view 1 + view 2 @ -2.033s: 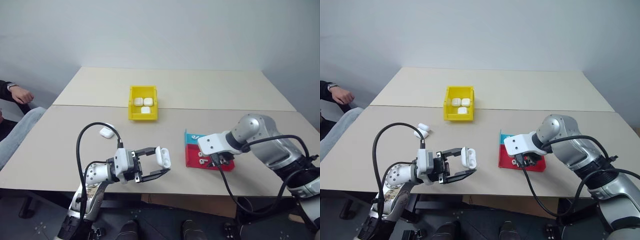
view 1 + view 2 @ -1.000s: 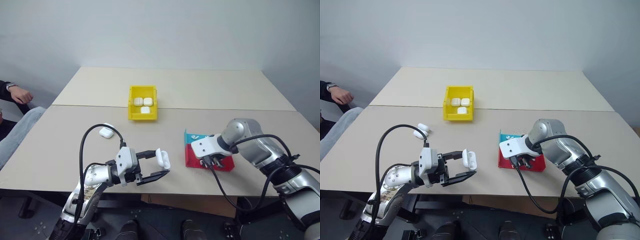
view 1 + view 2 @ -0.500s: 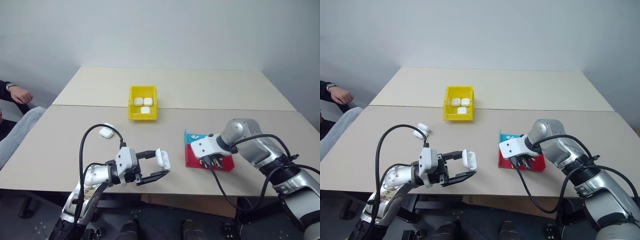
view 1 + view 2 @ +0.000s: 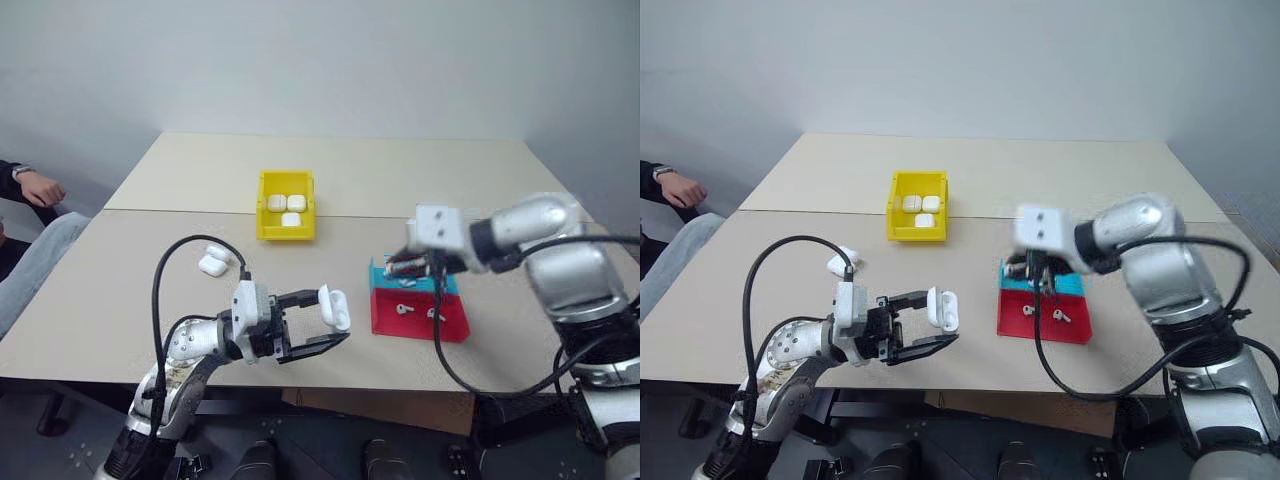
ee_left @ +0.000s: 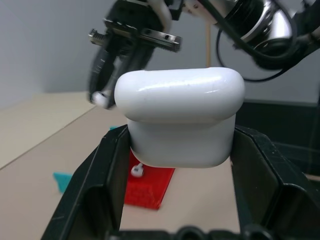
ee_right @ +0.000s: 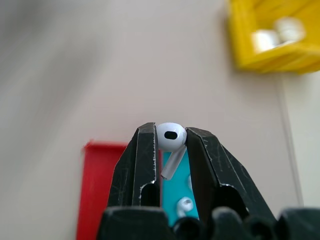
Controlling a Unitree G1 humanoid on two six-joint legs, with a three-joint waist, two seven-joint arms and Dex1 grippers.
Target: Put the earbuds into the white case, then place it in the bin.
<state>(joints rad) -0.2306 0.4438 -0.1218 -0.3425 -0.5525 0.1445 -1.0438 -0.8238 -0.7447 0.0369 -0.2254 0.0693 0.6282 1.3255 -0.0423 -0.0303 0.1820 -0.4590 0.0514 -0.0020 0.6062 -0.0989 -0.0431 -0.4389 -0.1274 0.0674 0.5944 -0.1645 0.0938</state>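
Your right claw (image 6: 167,145) pinches one earbud (image 6: 170,136) above the trays (image 4: 418,312) near the desk's front edge. Your left claw (image 4: 335,325) clamps the white case (image 4: 334,308). Loading, then the yellow bin (image 4: 286,233), remains.

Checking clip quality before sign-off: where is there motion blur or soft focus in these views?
Eye views: the right claw and its wrist are smeared by motion, the table things sharp. Right wrist view: the earbud is crisp, the yellow bin and red tray soft. Left wrist view: the white case is sharp with faint glare.
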